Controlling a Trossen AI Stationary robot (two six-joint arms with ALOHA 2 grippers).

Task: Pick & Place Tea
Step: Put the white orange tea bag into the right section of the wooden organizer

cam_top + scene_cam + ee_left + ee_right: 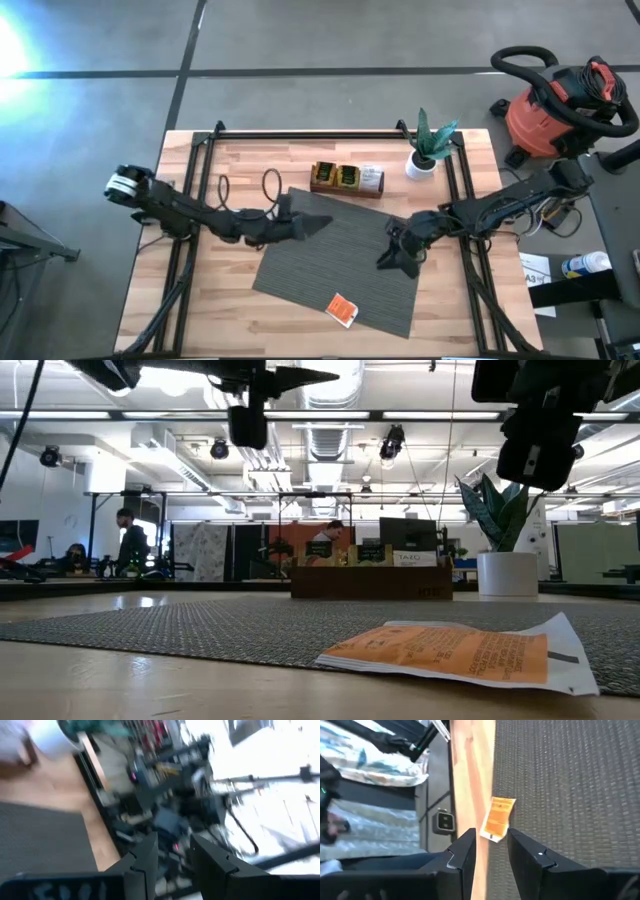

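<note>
An orange tea sachet [343,310] lies flat on the near part of the grey ribbed mat [340,262]; it also shows in the low view [460,655] and in the right wrist view [497,818]. More tea, green [338,176] and white, stands in the wooden tray [318,188] at the far middle. My left gripper [318,224] hovers level over the mat's far left corner, open and empty [172,855]. My right gripper [390,262] hangs over the mat's right part, tipped downward, open and empty [490,850], with the orange sachet ahead of its fingers.
A white pot with a green plant [422,160] stands at the table's far right corner. A black frame rail [330,135] runs along the far edge and both sides. A red shop vacuum [555,105] stands off the table at the right.
</note>
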